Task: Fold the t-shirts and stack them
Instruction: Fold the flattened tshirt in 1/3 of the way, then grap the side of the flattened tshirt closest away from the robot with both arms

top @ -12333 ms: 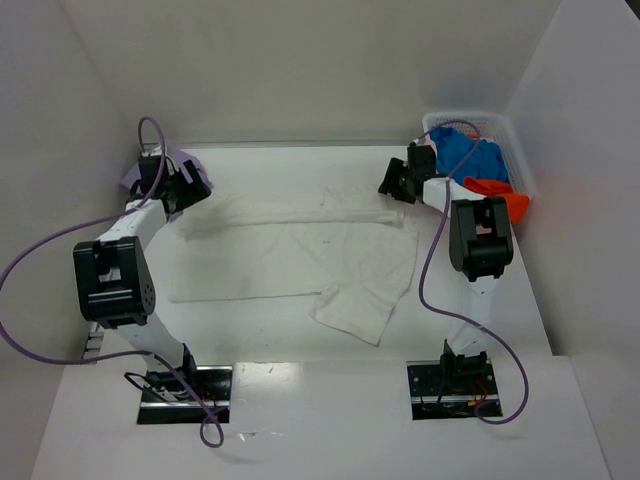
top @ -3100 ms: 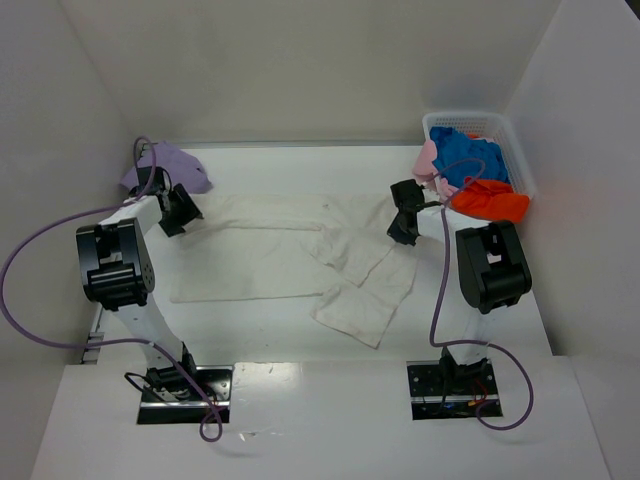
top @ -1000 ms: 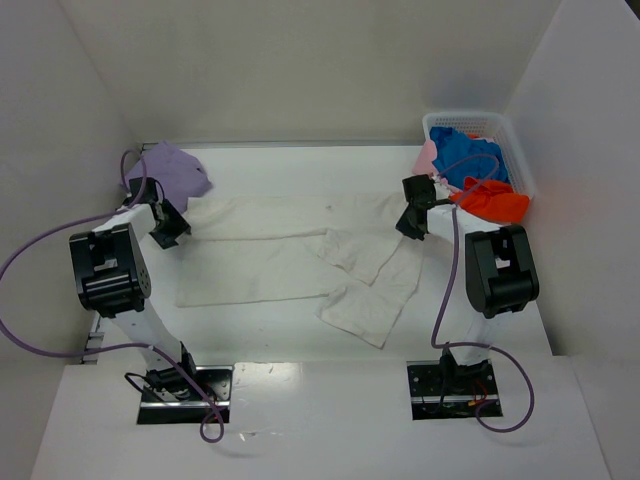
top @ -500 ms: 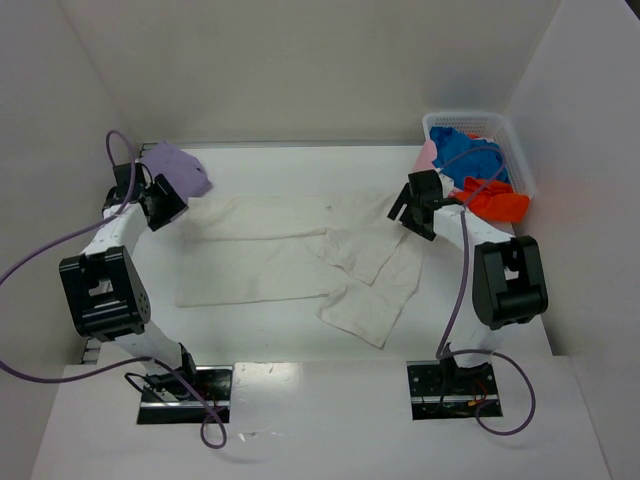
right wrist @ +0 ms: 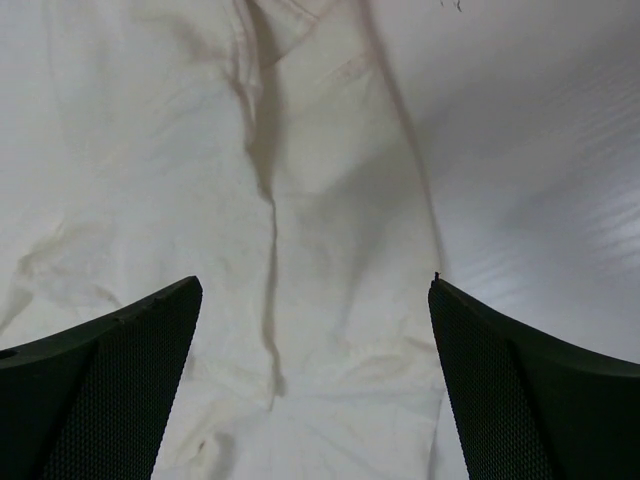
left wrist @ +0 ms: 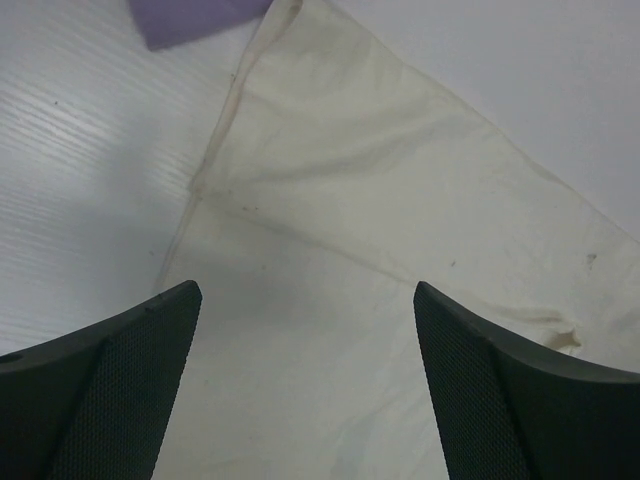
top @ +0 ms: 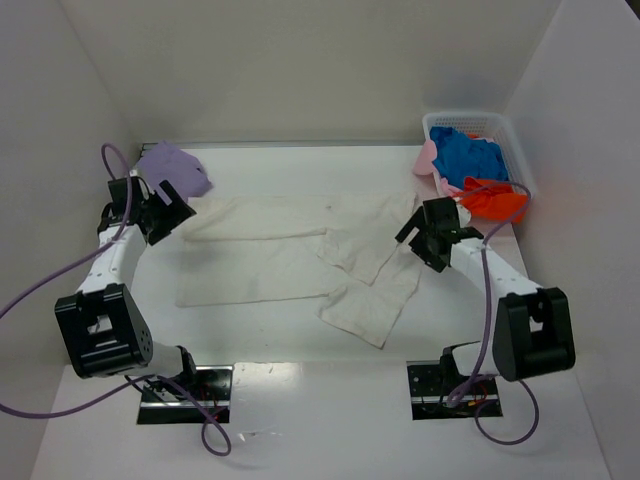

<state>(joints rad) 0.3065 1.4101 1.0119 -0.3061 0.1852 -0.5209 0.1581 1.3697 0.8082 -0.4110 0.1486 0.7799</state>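
White tabletop (top: 262, 332) fills the floor of a plain white booth, and at its middle the off-white t-shirt (top: 255, 262) lies spread out and only partly folded: one loose flap juts out from its near right corner, its right end is doubled over in uneven layers, and a long narrow band is turned in along its far edge. I judge this shirt to be mid-fold, with the squaring-up and the final folds not yet done. Over the shirt's right end the right tool (right wrist: 315, 290) hangs with its fingers apart and nothing between them. Over the shirt's left end the left tool (left wrist: 305, 295) is likewise spread wide and empty. Just beyond the shirt's far left corner sits the lavender t-shirt (top: 172, 168), small and compact; it may be a finished fold, though I cannot tell how neat it is. Beyond the shirt's far right corner stands a white mesh basket (top: 482, 117), which holds a blue t-shirt (top: 468, 155) and an orange-red t-shirt (top: 497, 204), while a pale pink t-shirt (top: 428, 158) spills over its side toward the off-white one. Those three look unfolded, so most of the job remains.
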